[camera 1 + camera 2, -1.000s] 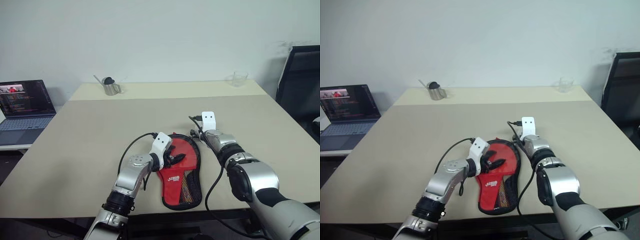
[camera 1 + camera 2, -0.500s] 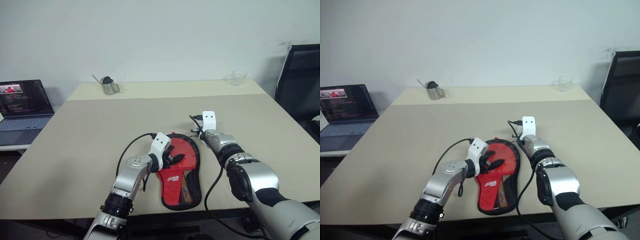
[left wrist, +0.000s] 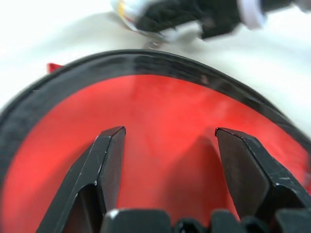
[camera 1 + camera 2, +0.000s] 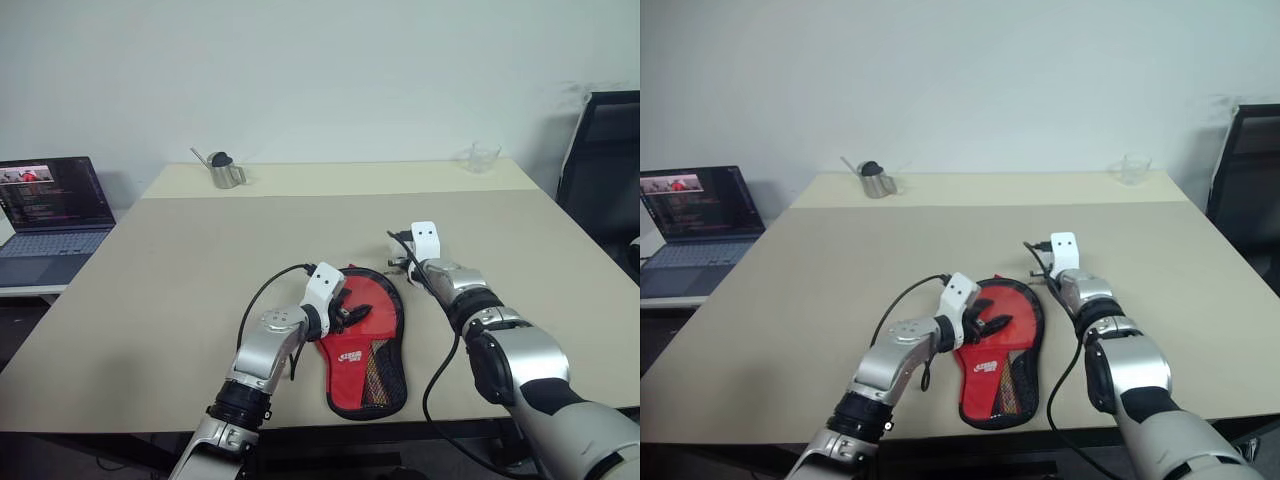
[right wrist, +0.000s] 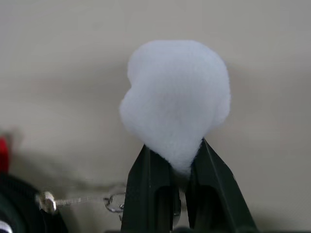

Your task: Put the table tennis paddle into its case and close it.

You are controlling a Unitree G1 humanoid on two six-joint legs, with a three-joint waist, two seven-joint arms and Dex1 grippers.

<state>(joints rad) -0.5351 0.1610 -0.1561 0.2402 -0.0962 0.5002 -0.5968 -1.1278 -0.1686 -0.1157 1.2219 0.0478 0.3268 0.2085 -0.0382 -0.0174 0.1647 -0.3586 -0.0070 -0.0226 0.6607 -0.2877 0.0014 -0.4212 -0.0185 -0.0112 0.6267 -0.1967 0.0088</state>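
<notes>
The case (image 4: 365, 335) lies flat on the table (image 4: 200, 250), red face with black mesh pocket and white logo upward. My left gripper (image 4: 350, 312) rests over its round end, open, both fingers (image 3: 109, 155) spread on the red face (image 3: 165, 111). Off the case's far right edge, my right gripper (image 5: 176, 155) is shut on the white plush keychain (image 5: 175, 102), whose small metal chain (image 5: 97, 200) runs back to the case's black rim (image 5: 19, 208). The same gripper (image 4: 400, 262) sits just beyond the case in the eye views. The paddle is hidden.
A metal cup (image 4: 225, 173) stands at the far left of the table and a clear glass (image 4: 481, 156) at the far right. An open laptop (image 4: 50, 215) sits on a side surface to the left. A black chair (image 4: 600, 160) is at the right.
My right wrist has turned slightly to the right beside the case's top edge. The left gripper and the case have kept their places.
</notes>
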